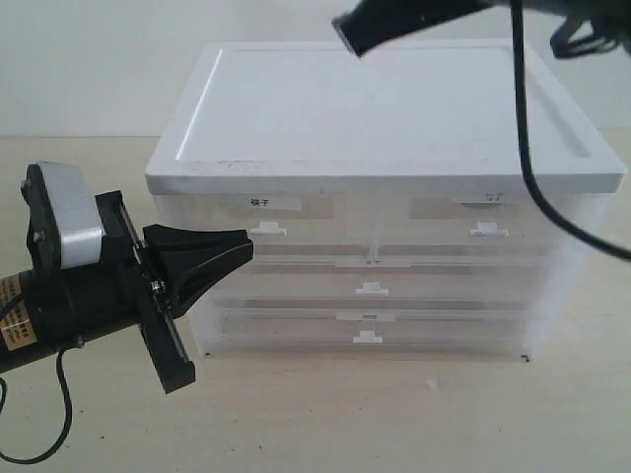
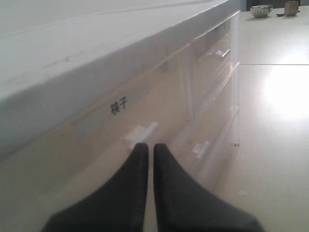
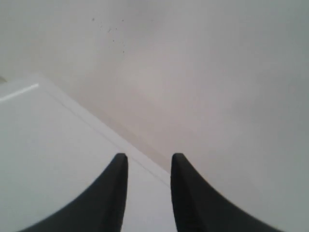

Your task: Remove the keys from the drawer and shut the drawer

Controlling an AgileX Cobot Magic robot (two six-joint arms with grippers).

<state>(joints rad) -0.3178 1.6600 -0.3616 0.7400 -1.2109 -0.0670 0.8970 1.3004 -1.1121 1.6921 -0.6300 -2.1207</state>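
The drawer (image 1: 481,219) is the upper right half-width one in a translucent cabinet (image 1: 394,108); it has a faint greyish label and a small white tab handle, and it looks closed. It also shows far along the cabinet front in the left wrist view, drawer (image 2: 218,48). The keys are hidden. My left gripper (image 1: 246,242) is shut with nothing in it, its tips just in front of the upper left drawer's handle; left gripper (image 2: 150,147). My right gripper (image 1: 347,32) hovers above the cabinet's white top, open and empty; right gripper (image 3: 148,157).
The upper left half-width drawer (image 1: 266,219) has a white label with black characters (image 2: 119,105). Two full-width drawers (image 1: 370,289) lie below. A black cable (image 1: 527,168) hangs from the right arm over the cabinet top. A metal bowl (image 2: 261,10) and a cup (image 2: 291,7) stand far off.
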